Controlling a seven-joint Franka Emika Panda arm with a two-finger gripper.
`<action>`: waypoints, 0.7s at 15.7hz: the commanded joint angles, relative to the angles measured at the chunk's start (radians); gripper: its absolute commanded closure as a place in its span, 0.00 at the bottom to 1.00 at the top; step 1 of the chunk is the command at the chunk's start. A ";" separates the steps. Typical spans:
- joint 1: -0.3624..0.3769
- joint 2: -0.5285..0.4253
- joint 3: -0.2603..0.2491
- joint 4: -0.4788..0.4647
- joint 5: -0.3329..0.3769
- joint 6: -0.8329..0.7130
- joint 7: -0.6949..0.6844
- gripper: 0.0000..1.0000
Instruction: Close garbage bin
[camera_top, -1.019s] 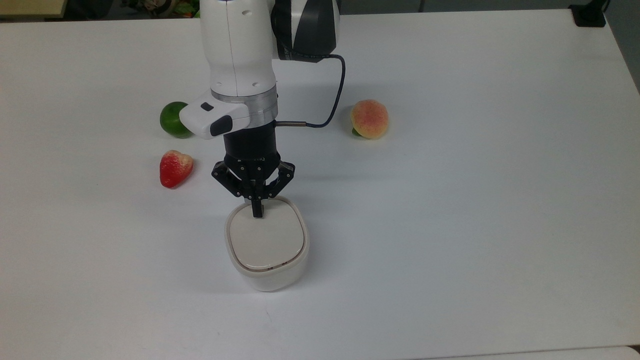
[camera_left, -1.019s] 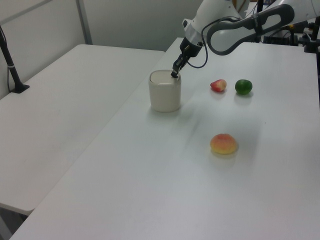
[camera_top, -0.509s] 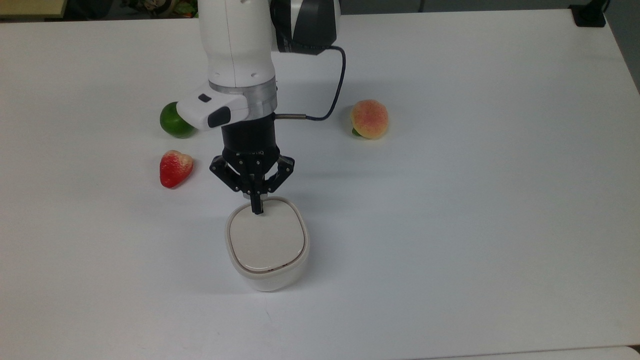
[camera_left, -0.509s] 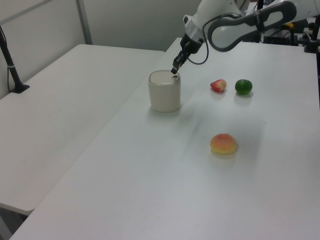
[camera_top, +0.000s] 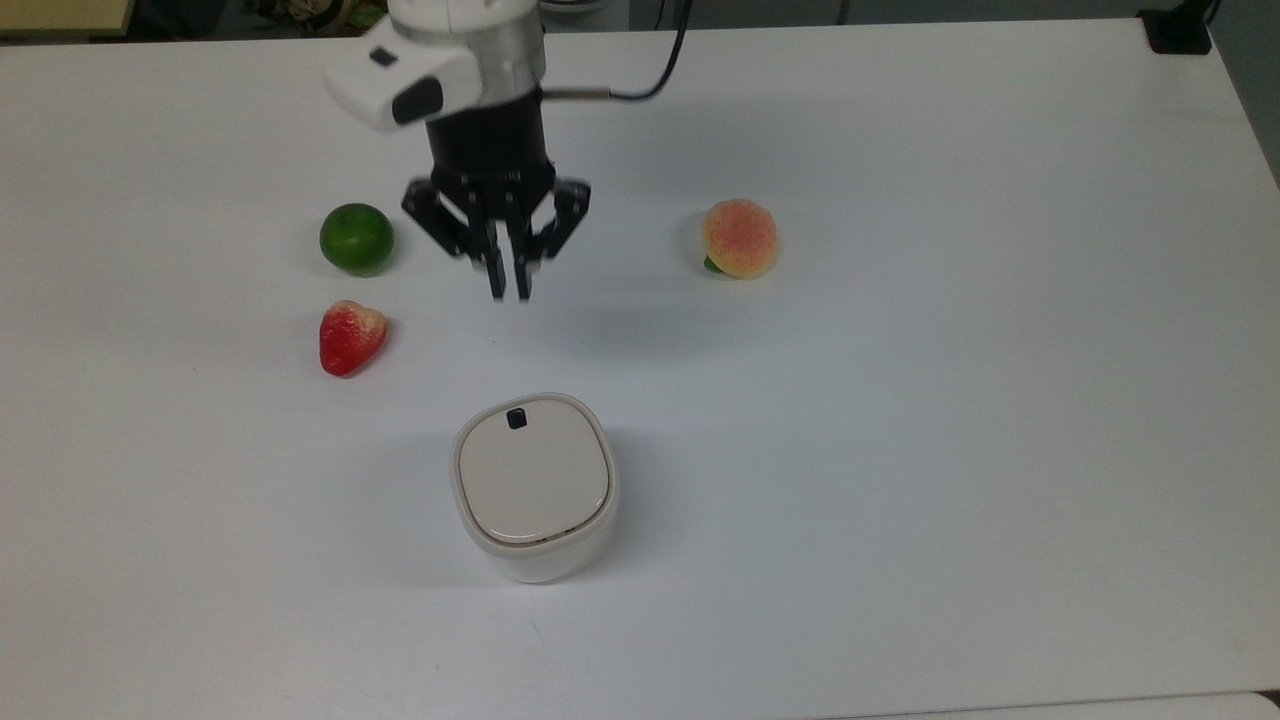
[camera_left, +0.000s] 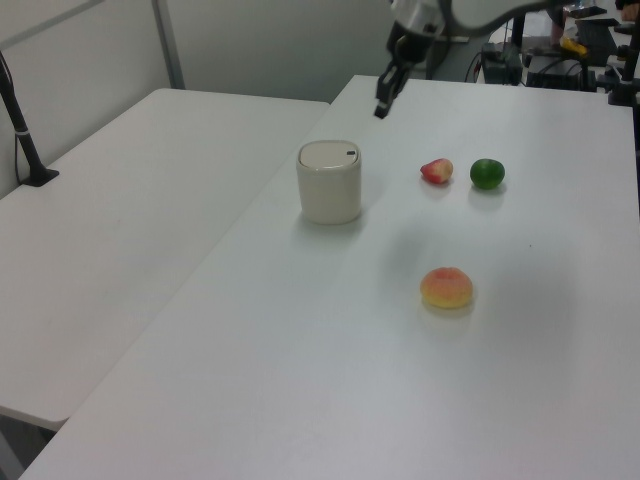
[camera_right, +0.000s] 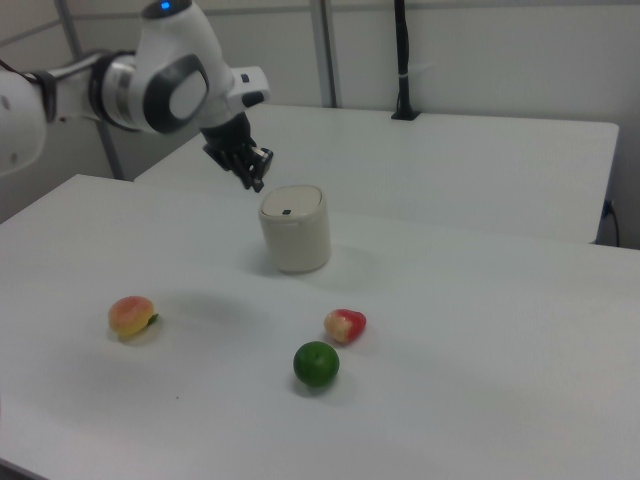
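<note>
The garbage bin (camera_top: 533, 500) is a small white rounded-square tub standing near the table's middle, also seen in the left view (camera_left: 329, 190) and the right view (camera_right: 294, 235). Its beige lid (camera_top: 532, 475) lies flat on the rim, and the small black button (camera_top: 516, 418) is uncovered. My gripper (camera_top: 510, 290) hangs in the air well above and behind the bin, apart from it, fingers slightly apart with nothing between them. It is up and right of the bin in the left view (camera_left: 381, 108) and up and left of it in the right view (camera_right: 257, 183).
A green lime (camera_top: 356, 238), a red strawberry (camera_top: 350, 335) and a peach (camera_top: 738, 237) lie on the white table (camera_top: 950, 400) behind the bin. A second table (camera_left: 120, 200) adjoins at the left view's left, with a black post (camera_left: 22, 140) on it.
My gripper has lifted off the bin's lid and pulled back and up, away from the bin. The lid stays flat, and the black button is now uncovered.
</note>
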 joint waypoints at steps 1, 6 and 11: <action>0.001 -0.124 -0.009 -0.044 0.002 -0.211 0.004 0.24; 0.001 -0.217 -0.006 -0.046 0.005 -0.380 0.005 0.00; 0.005 -0.303 -0.006 -0.047 0.005 -0.559 0.006 0.00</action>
